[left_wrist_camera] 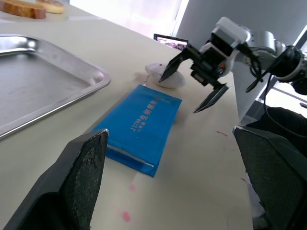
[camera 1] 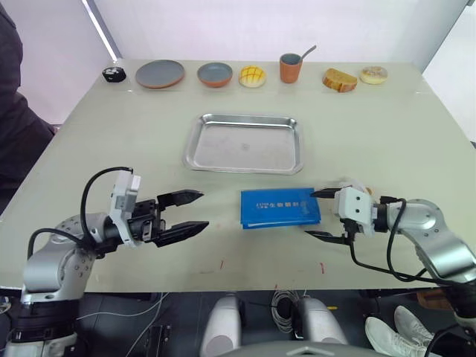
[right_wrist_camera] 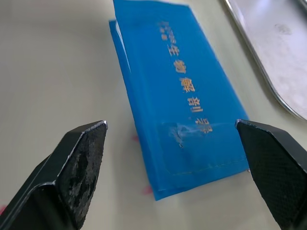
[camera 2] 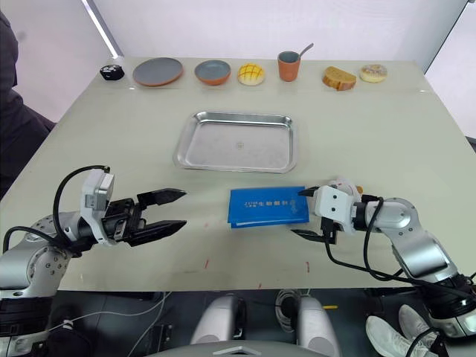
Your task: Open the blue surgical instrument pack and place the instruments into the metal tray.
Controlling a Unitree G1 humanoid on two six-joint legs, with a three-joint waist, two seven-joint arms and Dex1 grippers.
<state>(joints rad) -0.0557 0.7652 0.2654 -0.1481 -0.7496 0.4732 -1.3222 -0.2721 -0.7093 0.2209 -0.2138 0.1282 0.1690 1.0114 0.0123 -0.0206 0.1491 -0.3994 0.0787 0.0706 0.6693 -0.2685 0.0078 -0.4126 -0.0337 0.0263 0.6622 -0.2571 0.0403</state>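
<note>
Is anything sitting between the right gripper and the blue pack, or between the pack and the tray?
Nothing visible. The open right gripper sits at the end of the closed blue pack, with bare table between pack and metal tray.

Pack (camera 1: 280, 208) is bright blue, with one line of pale printed characters that look white from the head views and orange-gold from the right wrist view. Metal tray (camera 1: 244, 143) is shiny silver steel. Table (camera 1: 97, 149) is pale beige with small red marks (camera 1: 322, 267) near the front edge. Both grippers, left (camera 1: 192, 211) and right (camera 1: 317, 214), have black fingers on white housings. Far-edge plate (camera 1: 159, 74) is grey with a terracotta rim, and the cup (camera 1: 290, 68) is terracotta.
</note>
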